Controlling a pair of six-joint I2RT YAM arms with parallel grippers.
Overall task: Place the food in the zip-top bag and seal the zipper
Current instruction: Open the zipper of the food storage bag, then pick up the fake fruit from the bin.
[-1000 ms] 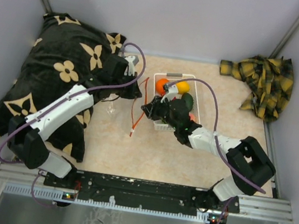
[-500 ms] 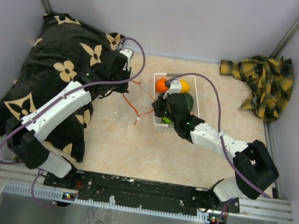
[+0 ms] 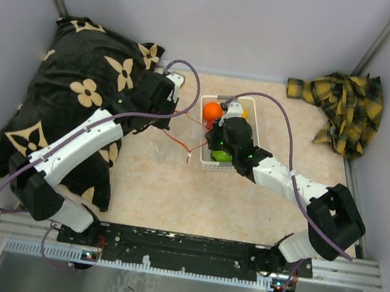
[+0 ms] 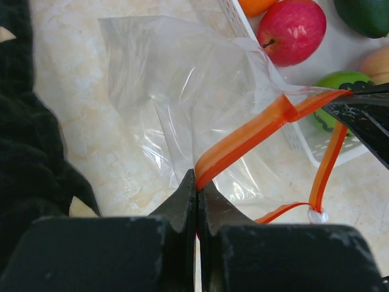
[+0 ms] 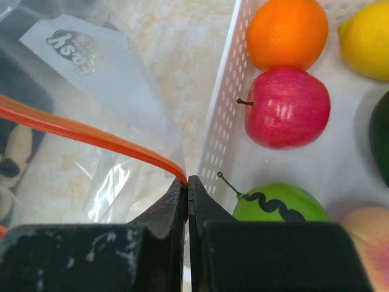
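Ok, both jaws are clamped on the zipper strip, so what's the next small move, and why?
Probably open the right gripper to let go of the zipper and go for the food, while the left gripper keeps hold of the zip-top bag. Both are shut on that strip, the bag hangs slack, and the apple, orange and lime sit in the white basket, none bagged.

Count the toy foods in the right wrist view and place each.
6, all in the white basket: orange at the top, lemon beside it, apple below the orange, lime bottom centre, avocado and peach cut off at the right edge.
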